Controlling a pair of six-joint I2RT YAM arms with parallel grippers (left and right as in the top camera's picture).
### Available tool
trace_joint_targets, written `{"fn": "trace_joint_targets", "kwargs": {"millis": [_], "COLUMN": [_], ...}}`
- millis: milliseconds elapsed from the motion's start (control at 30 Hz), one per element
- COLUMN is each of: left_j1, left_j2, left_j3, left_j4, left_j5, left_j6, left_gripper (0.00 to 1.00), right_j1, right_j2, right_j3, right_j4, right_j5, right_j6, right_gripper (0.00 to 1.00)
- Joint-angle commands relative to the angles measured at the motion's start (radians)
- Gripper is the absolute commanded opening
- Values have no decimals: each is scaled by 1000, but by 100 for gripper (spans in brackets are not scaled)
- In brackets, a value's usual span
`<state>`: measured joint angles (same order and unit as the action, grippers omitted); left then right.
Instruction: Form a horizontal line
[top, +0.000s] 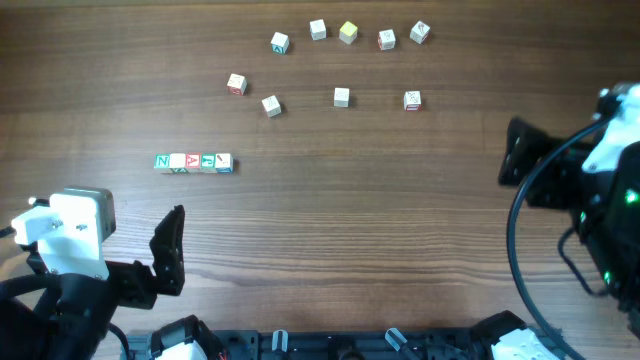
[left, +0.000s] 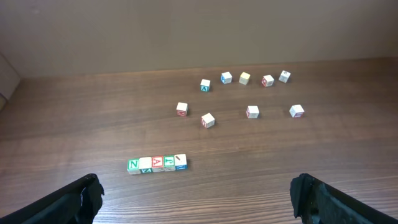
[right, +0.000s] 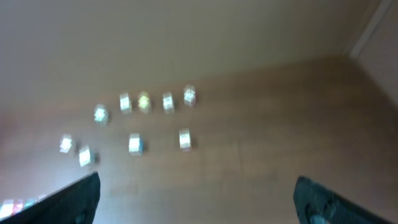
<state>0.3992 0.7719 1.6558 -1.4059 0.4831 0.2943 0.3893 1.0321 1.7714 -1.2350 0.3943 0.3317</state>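
The horizontal line is a short straight row of several white letter cubes on the left of the wooden table, starting with a green N. The left wrist view shows the horizontal line just ahead of my fingers. My left gripper hovers near the front left, below the row and apart from it. Its jaws stand wide open with nothing between them. My right gripper is at the right edge, far from the row, and it is open and empty too. The right wrist view is blurred.
Several loose white letter cubes lie scattered across the far half of the table. Some form an arc at the back and others a lower band, the nearest being one cube above and right of the row.
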Motion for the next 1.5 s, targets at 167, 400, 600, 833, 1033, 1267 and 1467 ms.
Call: {"fn": "trace_joint_targets", "kwargs": {"millis": [167, 400, 600, 833, 1033, 1267, 1467], "left_j1": [-3, -3, -3, -3, -3, -3, -3], "left_j2": [0, 0, 0, 0, 0, 0, 0], "left_j3": [-3, -3, -3, -3, -3, -3, -3], "left_j4": [2, 2, 2, 2, 2, 2, 2], "left_j5": [-6, -6, -6, -6, -6, -6, -6], "left_j6": [13, 13, 13, 13, 13, 13, 13], "left_gripper": [100, 100, 100, 100, 100, 100, 100], "right_j1": [-264, -320, -354, -404, -405, -404, -404], "right_j2": [-237, -560, -819, -960, -1028, -1029, -1004], "right_j3": [-399, -803, -1160, -1536, -1754, -1766, -1765], "right_j4": [406, 678, 975, 1303, 1484, 1297, 1236], "right_j5": [-328, -344, -397, -507, -503, -489, -477], "right_j6": [-253, -253, -250, -195, -96, -93, -93], "right_gripper": [100, 100, 100, 100, 100, 100, 100]}}
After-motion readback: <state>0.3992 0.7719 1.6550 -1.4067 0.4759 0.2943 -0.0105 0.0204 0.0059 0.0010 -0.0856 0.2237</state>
